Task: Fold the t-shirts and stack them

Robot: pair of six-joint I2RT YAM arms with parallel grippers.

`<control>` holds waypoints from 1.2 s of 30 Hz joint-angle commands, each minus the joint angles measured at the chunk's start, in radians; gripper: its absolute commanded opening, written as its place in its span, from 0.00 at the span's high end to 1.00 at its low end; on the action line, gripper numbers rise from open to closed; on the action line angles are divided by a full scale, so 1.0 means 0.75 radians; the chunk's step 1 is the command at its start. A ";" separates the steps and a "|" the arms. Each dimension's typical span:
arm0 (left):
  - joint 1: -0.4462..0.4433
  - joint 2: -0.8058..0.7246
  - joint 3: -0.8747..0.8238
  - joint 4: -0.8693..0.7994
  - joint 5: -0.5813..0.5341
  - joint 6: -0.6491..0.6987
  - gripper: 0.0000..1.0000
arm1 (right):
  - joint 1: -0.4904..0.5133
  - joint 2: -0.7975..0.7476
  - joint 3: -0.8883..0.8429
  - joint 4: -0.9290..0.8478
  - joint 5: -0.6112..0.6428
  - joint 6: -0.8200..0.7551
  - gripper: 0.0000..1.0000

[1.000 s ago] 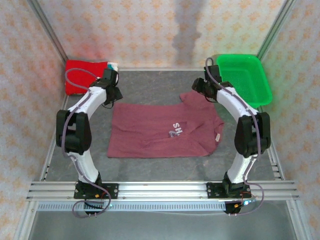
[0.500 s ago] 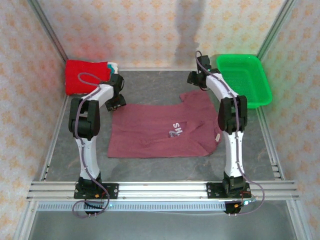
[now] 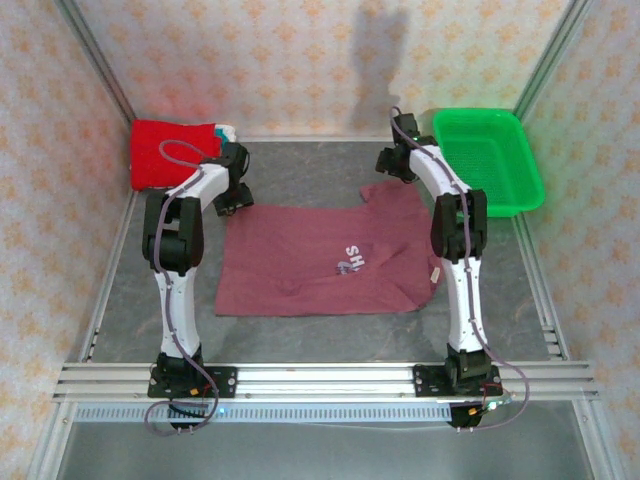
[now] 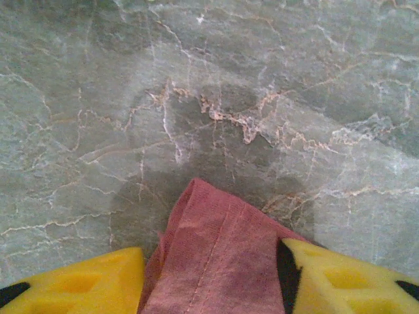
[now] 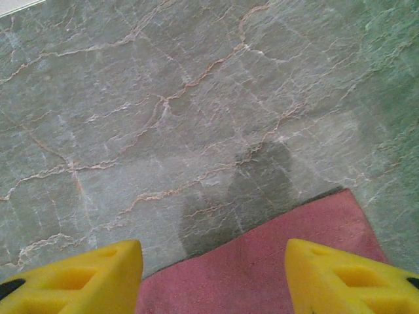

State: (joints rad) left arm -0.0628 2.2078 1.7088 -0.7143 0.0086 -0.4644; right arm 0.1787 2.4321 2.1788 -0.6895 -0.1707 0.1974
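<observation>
The grey marbled worktop (image 3: 300,170) is carrying a maroon short-sleeved cloth t-shirt with a white print (image 3: 300,260), which is lying spread flat at its middle. A green plastic basket (image 3: 485,150) is sitting at the far right corner, and a bright red folded shirt (image 3: 165,150) is resting at the far left corner. The left end effector (image 4: 211,248) is hovering at the maroon shirt's far left corner, yellow fingers spread with the hemmed cloth between them, not pinched, while the right end effector (image 5: 213,242) is hovering at the far right corner, fingers likewise spread wide above the cloth edge.
</observation>
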 commanded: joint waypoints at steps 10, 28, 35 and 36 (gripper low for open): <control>0.010 0.092 0.110 -0.065 -0.045 0.029 0.58 | -0.058 0.153 0.283 -0.248 0.076 -0.016 0.31; 0.023 -0.038 0.018 -0.032 -0.107 0.031 1.00 | -0.063 0.361 0.512 -0.416 0.048 0.057 0.49; 0.030 -0.031 0.018 -0.030 -0.106 0.030 1.00 | -0.062 0.338 0.492 -0.407 0.063 0.072 0.80; 0.030 -0.031 0.018 -0.029 -0.108 0.030 1.00 | -0.063 0.332 0.490 -0.399 0.064 0.075 0.84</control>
State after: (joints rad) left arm -0.0528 2.2299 1.7390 -0.7216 -0.0338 -0.4435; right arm 0.1184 2.6740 2.5340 -0.9653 -0.1146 0.2405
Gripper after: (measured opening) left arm 0.043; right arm 0.179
